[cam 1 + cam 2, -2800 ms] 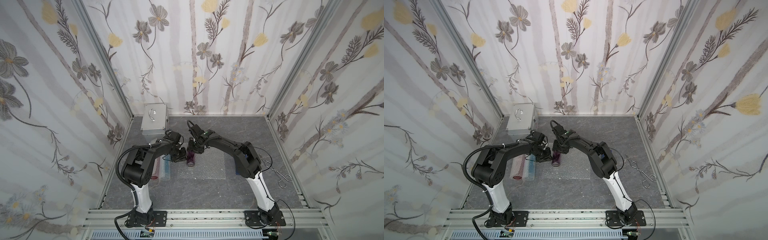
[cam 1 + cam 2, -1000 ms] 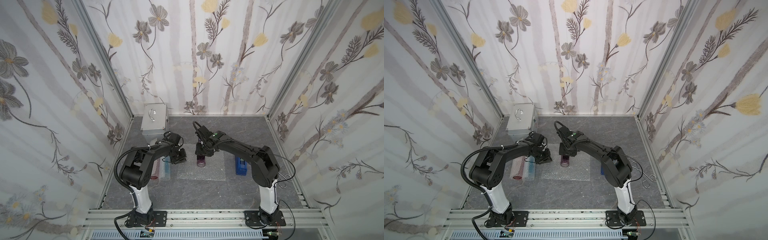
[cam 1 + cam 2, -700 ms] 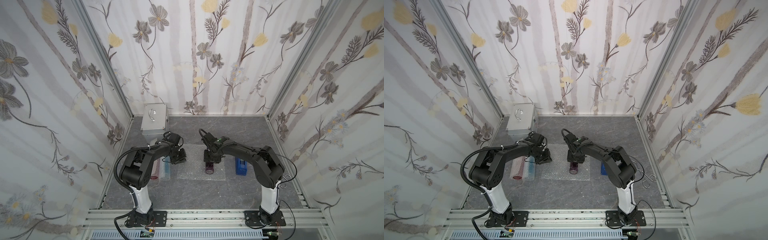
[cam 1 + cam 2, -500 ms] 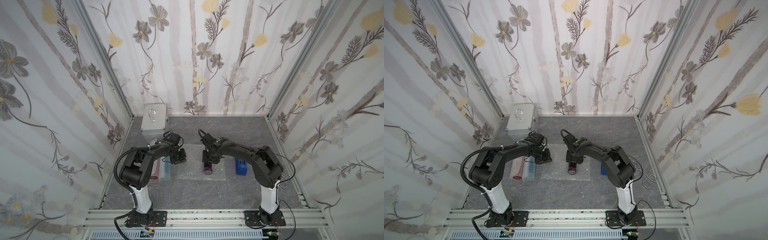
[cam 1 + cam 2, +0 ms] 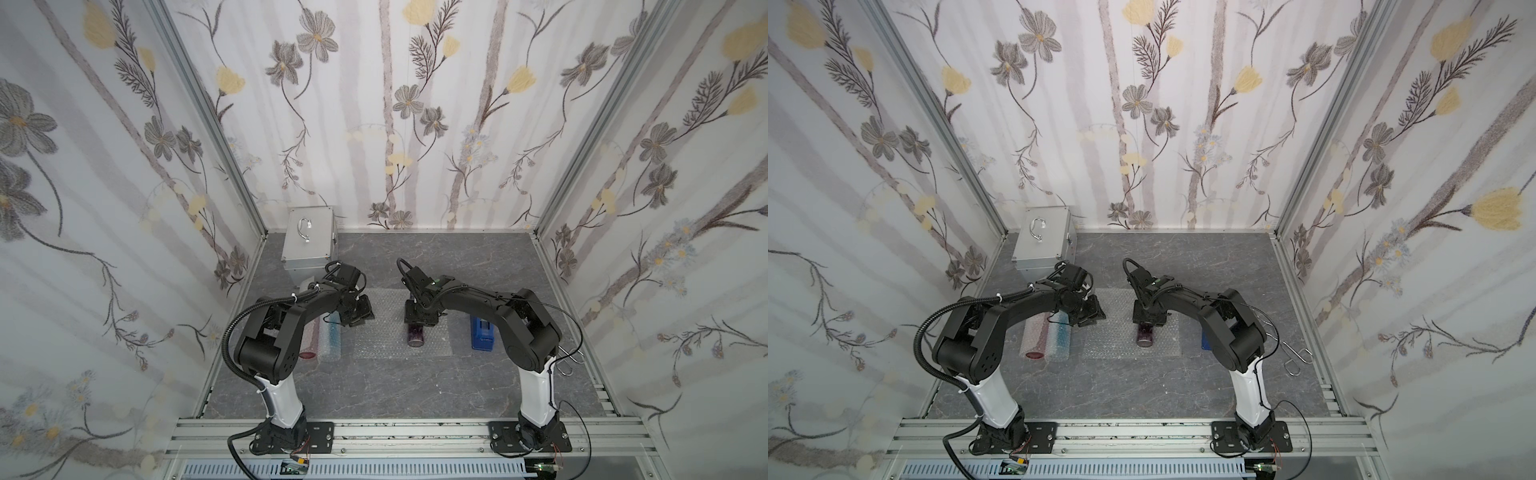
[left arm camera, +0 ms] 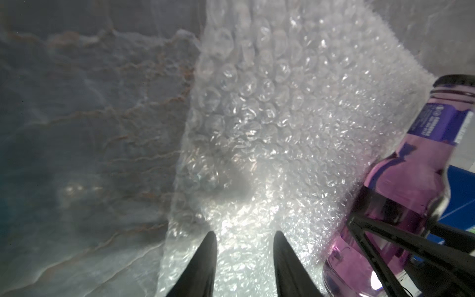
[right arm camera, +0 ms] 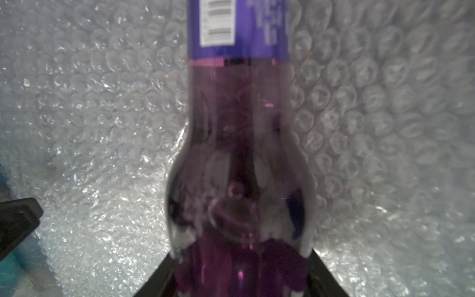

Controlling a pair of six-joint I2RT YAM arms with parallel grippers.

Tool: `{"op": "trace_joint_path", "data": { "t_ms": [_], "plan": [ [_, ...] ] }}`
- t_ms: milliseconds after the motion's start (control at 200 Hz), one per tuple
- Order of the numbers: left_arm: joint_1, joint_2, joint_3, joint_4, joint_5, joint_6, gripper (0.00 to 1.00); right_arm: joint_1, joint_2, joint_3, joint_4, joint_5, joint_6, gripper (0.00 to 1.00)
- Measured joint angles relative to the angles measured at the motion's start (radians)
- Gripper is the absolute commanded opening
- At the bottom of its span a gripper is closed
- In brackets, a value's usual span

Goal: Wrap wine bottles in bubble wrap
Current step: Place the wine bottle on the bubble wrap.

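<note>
A purple wine bottle (image 5: 415, 338) (image 5: 1145, 337) is low over the middle of a flat bubble wrap sheet (image 5: 386, 332) (image 5: 1113, 338), its base toward the front. My right gripper (image 5: 419, 322) (image 7: 241, 254) is shut on the purple bottle (image 7: 239, 144), one finger on each side of the glass. At the sheet's left edge my left gripper (image 5: 363, 316) (image 6: 244, 232) stands open, and only bubble wrap (image 6: 270, 123) shows between its fingers. The purple bottle (image 6: 411, 185) lies to one side of it. Left of the sheet lie a red bottle (image 5: 309, 338) and a blue bottle (image 5: 332, 336), each rolled in bubble wrap.
A silver metal case (image 5: 309, 245) stands at the back left, close behind my left arm. A blue tape dispenser (image 5: 481, 332) sits just right of the sheet. Metal scissors (image 5: 569, 359) lie by the right wall. Grey floor stretches in front of the sheet.
My right gripper has carried the purple bottle rightward and toward the front across the sheet. My left gripper's fingers have parted at the sheet's left edge.
</note>
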Motion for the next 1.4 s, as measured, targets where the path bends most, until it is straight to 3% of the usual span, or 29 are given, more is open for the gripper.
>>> {"op": "trace_joint_path", "data": {
  "t_ms": [200,410,615,775,1034,1139,1274,1399],
  "plan": [
    [0.003,-0.083,-0.001,-0.005,-0.009,0.023,0.51,-0.028,-0.009,-0.008,0.027,-0.035,-0.025,0.36],
    [0.022,-0.008,0.013,-0.020,-0.047,0.053,0.55,-0.039,-0.009,0.010,-0.001,-0.015,-0.064,0.36],
    [0.026,0.047,0.032,-0.022,-0.033,0.056,0.55,-0.046,-0.034,0.032,-0.081,0.023,-0.084,0.36],
    [0.016,0.056,0.037,-0.014,-0.018,0.053,0.49,-0.044,-0.068,0.063,-0.098,0.022,-0.098,0.36],
    [0.001,-0.040,0.046,-0.027,-0.019,0.051,0.48,-0.045,-0.037,0.042,-0.108,0.026,-0.109,0.37],
    [-0.016,-0.050,0.064,-0.035,-0.014,0.051,0.46,-0.045,-0.023,0.033,-0.107,0.036,-0.122,0.40],
    [-0.054,-0.037,0.100,-0.036,0.021,0.051,0.45,-0.043,-0.011,0.025,-0.102,0.049,-0.134,0.54],
    [-0.087,-0.007,0.130,-0.037,0.055,0.044,0.45,-0.039,-0.013,0.019,-0.095,0.053,-0.135,0.59]
  ]
}}
